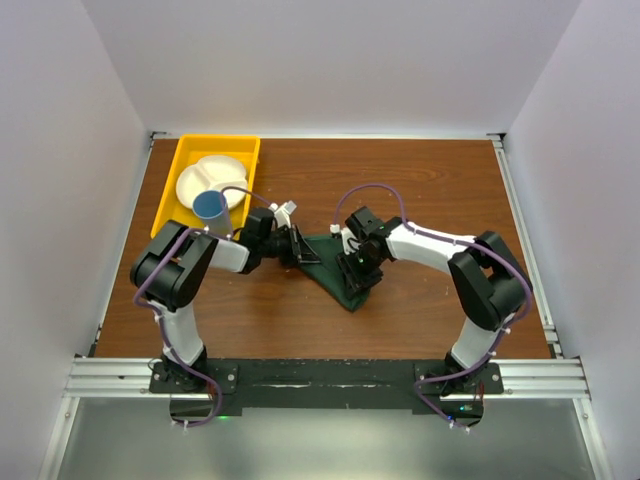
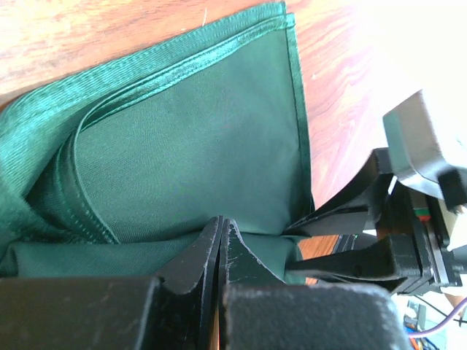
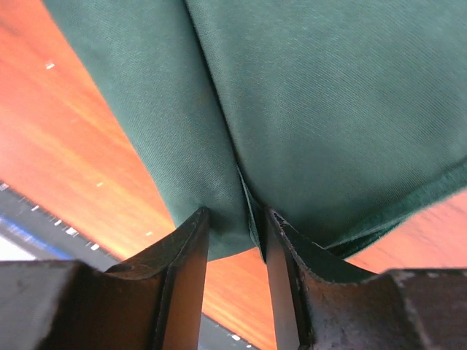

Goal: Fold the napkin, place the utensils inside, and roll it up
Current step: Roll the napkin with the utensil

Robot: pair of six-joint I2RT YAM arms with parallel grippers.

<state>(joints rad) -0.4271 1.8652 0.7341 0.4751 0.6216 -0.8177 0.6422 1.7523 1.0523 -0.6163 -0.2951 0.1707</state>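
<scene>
Left hand (image 2: 219,244) closed tight on the napkin (image 2: 197,131) hem, evidently anchoring the fold. Right hand (image 3: 233,244) parted astride a crease, gripping nothing, seemingly poised to pinch.

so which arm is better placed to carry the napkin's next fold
Likely left: the left gripper is shut on the napkin, ready to pull. The right gripper has jaws apart around a fold, not clamped.
</scene>
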